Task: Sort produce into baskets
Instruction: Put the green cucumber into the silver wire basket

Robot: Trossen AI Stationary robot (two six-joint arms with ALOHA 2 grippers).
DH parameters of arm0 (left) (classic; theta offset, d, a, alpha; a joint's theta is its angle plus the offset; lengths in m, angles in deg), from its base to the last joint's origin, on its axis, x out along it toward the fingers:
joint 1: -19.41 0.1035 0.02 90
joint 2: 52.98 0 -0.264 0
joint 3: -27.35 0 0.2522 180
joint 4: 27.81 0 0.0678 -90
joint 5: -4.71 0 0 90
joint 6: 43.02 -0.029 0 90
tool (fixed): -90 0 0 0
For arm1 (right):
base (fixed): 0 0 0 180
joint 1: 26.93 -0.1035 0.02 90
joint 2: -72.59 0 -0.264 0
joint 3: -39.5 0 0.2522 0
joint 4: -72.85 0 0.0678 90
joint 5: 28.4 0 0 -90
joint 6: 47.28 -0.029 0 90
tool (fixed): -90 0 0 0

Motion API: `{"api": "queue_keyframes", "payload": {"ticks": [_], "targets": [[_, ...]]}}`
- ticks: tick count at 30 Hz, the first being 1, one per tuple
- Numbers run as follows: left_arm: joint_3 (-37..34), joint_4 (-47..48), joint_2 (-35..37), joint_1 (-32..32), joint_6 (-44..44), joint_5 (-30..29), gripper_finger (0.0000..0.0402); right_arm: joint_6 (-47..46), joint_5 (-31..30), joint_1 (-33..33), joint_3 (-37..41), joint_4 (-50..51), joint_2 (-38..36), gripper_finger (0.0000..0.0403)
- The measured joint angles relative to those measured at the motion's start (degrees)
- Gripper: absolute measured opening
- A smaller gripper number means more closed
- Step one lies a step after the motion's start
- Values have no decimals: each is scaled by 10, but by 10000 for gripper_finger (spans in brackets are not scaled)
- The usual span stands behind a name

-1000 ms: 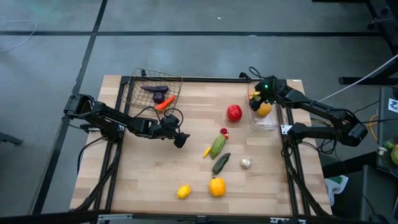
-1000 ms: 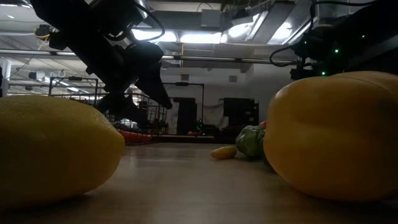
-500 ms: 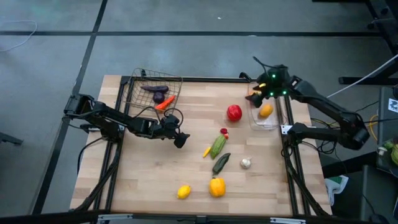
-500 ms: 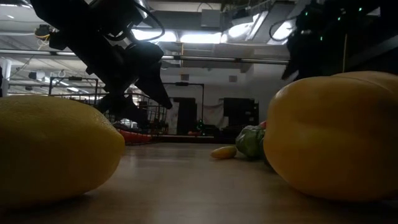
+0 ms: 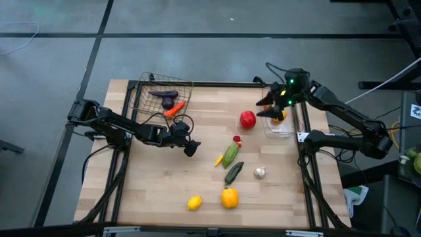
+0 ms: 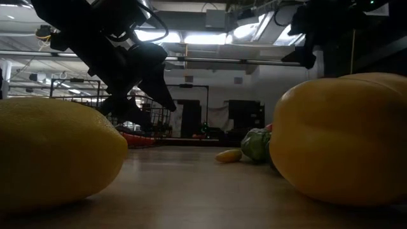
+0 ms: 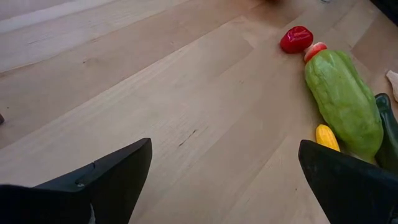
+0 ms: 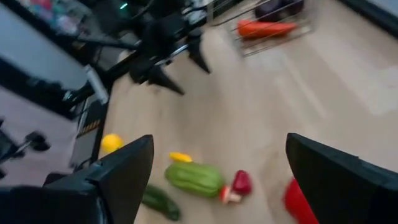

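High view: even, soft overhead light on the table, only faint shadows under the produce.

Low view: dim and backlit. Ceiling lights flare white behind; the left arm reads as a near-black silhouette. The 2 yellow items closest to the lens are out of focus.

Left wrist view: bright, sharp, wood grain clear.

Right wrist view: heavy motion blur throughout; edges smeared.
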Motion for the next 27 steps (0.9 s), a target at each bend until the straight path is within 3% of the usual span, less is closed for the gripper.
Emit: {"api": "queue_keyframes", "payload": {"ticks": [6, 11, 16, 27], "targets": [[0, 0, 0, 0, 0, 0, 400, 4, -8, -80, 0, -41, 0, 360], [0, 0, 0, 0, 0, 0, 400, 6, -53, -140, 0, -74, 0, 360], [0, 0, 0, 0, 0, 0, 400, 5, -85, -181, 0, -72, 0, 360], [0, 0, 0, 1, -1, 0, 400, 5, -85, -245, 1, -72, 0, 360]]}}
